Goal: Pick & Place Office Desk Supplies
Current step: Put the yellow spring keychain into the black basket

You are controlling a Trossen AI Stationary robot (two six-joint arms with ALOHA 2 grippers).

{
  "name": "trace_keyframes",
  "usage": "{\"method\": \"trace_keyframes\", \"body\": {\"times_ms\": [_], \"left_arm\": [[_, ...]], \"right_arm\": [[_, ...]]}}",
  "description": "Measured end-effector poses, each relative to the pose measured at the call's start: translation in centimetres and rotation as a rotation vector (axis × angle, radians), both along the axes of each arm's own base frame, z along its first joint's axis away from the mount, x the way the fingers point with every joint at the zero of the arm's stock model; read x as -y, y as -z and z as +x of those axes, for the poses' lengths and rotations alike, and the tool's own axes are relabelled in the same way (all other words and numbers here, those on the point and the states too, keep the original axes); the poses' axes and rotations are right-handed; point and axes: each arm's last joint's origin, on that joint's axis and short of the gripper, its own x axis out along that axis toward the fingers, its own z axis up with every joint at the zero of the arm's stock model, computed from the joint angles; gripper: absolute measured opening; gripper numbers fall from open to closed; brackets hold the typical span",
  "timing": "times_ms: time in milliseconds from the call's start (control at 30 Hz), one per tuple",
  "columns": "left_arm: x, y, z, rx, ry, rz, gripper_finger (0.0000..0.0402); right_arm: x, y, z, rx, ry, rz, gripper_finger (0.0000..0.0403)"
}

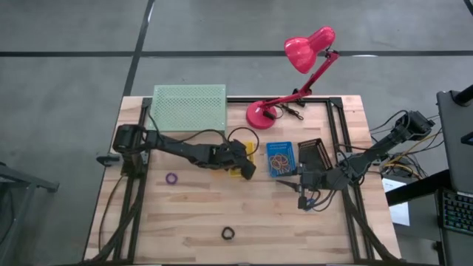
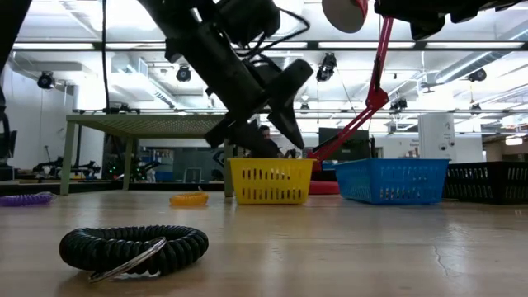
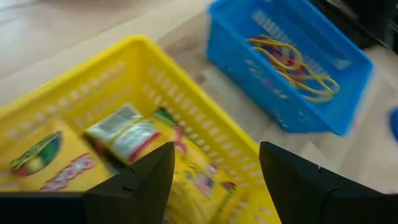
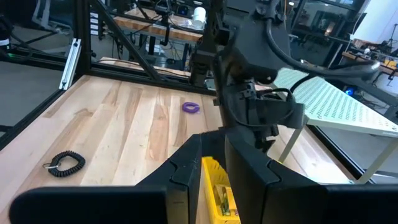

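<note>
Yellow basket (image 3: pixel 93 81): held snack packets (image 3: pixel 121 134); my left gripper (image 3: pixel 214 171) hovered just above, fingers spread, empty.
Right gripper (image 1: pixel 301 193): narrow gap between my fingers, nothing held, by the blue basket (image 1: pixel 281 159).

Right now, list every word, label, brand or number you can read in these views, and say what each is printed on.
No text can be read in full.
Yellow packets in the yellow basket: pink lettering and a round green and red logo, too blurred to read.
Silver-topped packet in the same basket: print too blurred to read.
Blue basket, pink lamp, green mesh shelf: no markings visible.
</note>
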Motion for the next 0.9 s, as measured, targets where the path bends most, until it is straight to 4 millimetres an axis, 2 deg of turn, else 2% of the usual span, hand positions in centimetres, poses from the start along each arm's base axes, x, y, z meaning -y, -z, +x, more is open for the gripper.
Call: {"method": "trace_keyframes", "body": {"times_ms": [267, 400, 567, 667, 767, 900], "left_arm": [[3.8, -1.0, -0.2, -0.027, 0.326, 0.195, 0.0239], [6.3, -2.2, -0.5, 0.012, 0.455, 0.358, 0.0231], [10.1, -4.4, -2.1, 0.048, 0.452, 0.521, 0.0221], [11.8, -4.6, -3.5, 0.017, 0.396, 0.624, 0.0219], [12.6, -3.9, -4.6, -0.039, 0.379, 0.693, 0.0218], [12.1, -3.2, -5.1, -0.076, 0.329, 0.66, 0.0218]], "right_arm": [[0.0, 0.0, 0.0, 0.0, -0.001, 0.0, 0.0068], [0.0, 0.0, 0.0, 0.0, 0.0, 0.0, 0.0068], [0.0, 0.0, 0.0, 0.0, 0.0, 0.0, 0.0068], [0.0, 0.0, 0.0, 0.0, 0.0, 0.0, 0.0068], [0.0, 0.0, 0.0, 0.001, -0.001, 0.001, 0.0068], [0.0, 0.0, 0.0, 0.001, 0.0, 0.0, 0.0068]]}}
